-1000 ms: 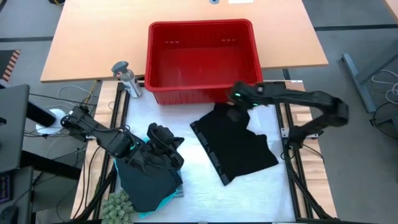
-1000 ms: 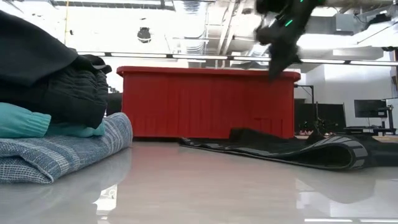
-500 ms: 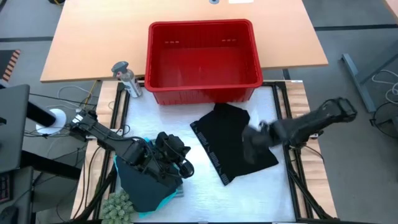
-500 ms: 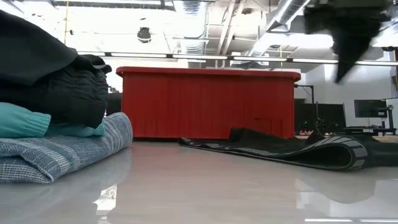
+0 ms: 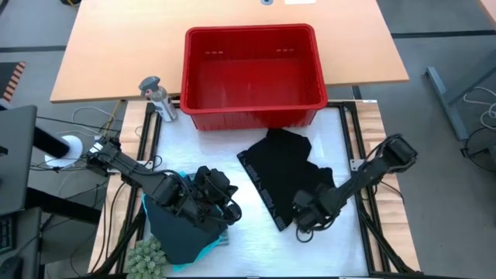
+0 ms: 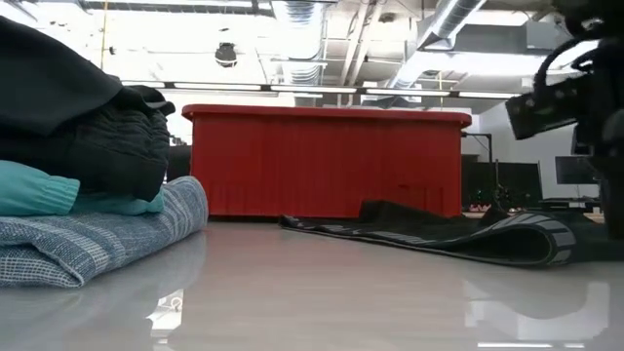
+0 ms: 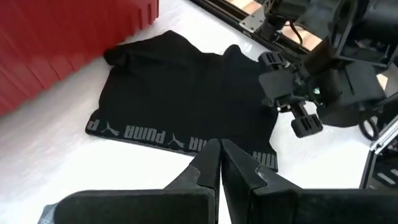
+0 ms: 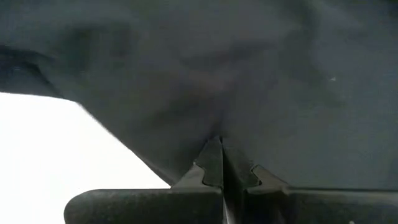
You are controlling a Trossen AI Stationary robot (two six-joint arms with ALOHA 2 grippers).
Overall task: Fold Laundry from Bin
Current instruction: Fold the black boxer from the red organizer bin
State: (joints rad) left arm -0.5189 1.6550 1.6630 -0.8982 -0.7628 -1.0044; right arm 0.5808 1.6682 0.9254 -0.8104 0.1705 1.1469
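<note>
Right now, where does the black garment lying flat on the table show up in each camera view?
High view: black garment at centre, in front of the red bin.
Low view: low dark strip right of centre, before the bin.
Left wrist view: centre, bin alongside.
Right wrist view: fills the frame; no bin.

bin: the red rectangular plastic bin [image 5: 252, 74] stands at the table's far side.
bottle: the small grey bottle [image 5: 156, 97] stands just left of the bin.
flat garment: the black cloth garment [image 5: 283, 174] lies just in front of the bin.
pile: the stacked folded laundry [image 6: 93, 210] lies in front of the bin, to its left.
</note>
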